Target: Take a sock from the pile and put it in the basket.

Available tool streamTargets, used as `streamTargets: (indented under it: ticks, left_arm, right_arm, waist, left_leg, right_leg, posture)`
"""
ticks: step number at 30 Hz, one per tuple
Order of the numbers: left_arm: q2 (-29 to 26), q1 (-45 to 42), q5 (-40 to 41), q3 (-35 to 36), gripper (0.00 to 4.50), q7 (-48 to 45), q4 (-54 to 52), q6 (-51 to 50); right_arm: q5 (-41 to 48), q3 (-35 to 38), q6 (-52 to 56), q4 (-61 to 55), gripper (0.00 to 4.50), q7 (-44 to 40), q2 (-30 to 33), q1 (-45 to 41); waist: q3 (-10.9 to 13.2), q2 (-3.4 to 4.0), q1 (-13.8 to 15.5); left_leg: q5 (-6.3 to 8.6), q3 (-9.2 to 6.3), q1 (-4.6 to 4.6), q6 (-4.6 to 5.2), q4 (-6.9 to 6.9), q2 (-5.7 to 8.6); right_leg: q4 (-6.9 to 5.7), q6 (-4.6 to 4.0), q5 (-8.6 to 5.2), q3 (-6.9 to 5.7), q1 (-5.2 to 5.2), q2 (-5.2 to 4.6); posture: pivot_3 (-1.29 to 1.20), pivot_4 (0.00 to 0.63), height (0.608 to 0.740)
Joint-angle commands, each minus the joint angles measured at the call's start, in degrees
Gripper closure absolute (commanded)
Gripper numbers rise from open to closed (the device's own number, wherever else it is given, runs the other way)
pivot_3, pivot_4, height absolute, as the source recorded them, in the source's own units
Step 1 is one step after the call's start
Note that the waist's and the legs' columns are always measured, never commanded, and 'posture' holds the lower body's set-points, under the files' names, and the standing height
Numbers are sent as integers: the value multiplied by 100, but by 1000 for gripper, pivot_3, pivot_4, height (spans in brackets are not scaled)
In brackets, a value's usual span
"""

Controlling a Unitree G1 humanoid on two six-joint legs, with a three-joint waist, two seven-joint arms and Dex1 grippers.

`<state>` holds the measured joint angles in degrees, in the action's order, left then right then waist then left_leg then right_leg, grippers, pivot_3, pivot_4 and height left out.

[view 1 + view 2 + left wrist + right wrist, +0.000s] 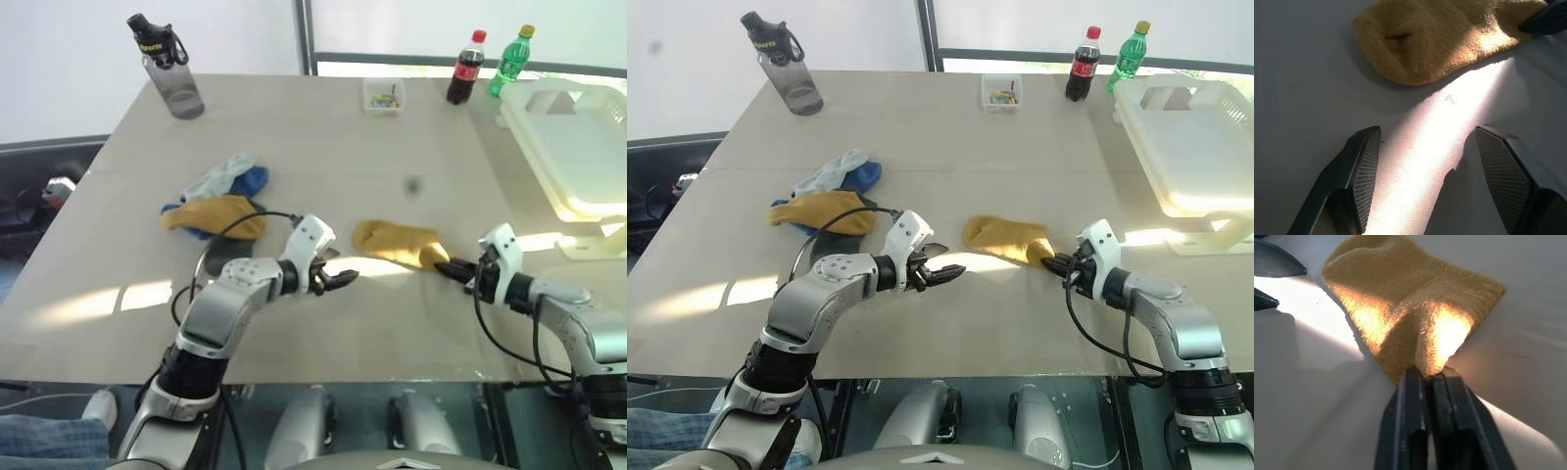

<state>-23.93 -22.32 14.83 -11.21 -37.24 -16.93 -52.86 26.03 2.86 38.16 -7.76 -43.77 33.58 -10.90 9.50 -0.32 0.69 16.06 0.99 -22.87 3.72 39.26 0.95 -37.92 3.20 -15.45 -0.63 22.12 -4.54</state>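
The right wrist view shows the right gripper [1427, 374] pinched tight on the edge of a yellow sock [1405, 298]; the head view adds the pile [217, 201] at ten o'clock from that sock and the basket [573, 147] at two o'clock. The left gripper [1427, 171] hovers low, fingers spread, holding nothing, pointing toward the sock

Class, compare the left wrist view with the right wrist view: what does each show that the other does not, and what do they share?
Left wrist view alone: the left gripper from behind, its two fingers spread wide over bare table.

Right wrist view alone: the right gripper, fingers pressed together on a pinched fold at the edge of the yellow sock.

Both: the same yellow sock lying on the table, and the tips of the other arm's fingers at the picture's edge.
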Motion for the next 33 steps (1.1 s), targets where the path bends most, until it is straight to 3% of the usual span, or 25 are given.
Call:
streamTargets:
  ticks: [1,11,18,21,26,33]
  left_arm:
    - [-71,-60,30,18,1200,8,-68,114]
    - [-238,45,170,35,1200,-49,-272,148]
    - [-261,83,202,5,1200,-25,-318,146]
    - [-270,89,208,2,1200,-23,-339,138]
    - [-293,96,219,13,1200,-13,-361,121]
    - [-412,109,300,226,1200,-64,-444,396]
  right_arm:
    - [167,16,150,-234,4441,-198,128,125]
    - [469,-101,324,-608,4441,-1114,837,432]
    - [35,-215,-90,-152,4441,-1006,888,179]
    - [-171,-265,-376,-9,3448,-839,736,66]
    - [-370,-211,-691,83,1004,-790,684,11]
    - [-72,419,-1149,-76,1004,-1187,953,78]
  waist:
    - [0,0,1]
    - [0,0,5]
    - [0,0,2]
    - [0,-1,4]
    - [0,-1,3]
    - [2,0,10]
  left_leg:
    - [0,0,0,0,0,0]
    - [1,-1,-2,2,-1,1]
    - [1,-1,-1,2,-2,0]
    - [1,-1,-1,1,-1,0]
    - [0,-1,-1,1,-1,0]
    - [0,-1,-3,1,-3,2]
  right_leg:
    - [0,0,0,0,0,0]
    - [3,0,0,-1,0,-3]
    - [3,0,0,0,0,-3]
    - [3,0,0,-1,0,-3]
    - [3,0,0,-1,0,-3]
    - [4,0,0,-1,2,-4]
  posture:
    - [0,150,740]
    - [0,150,740]
    - [0,150,740]
    - [0,150,740]
    - [0,150,740]
    - [0,150,740]
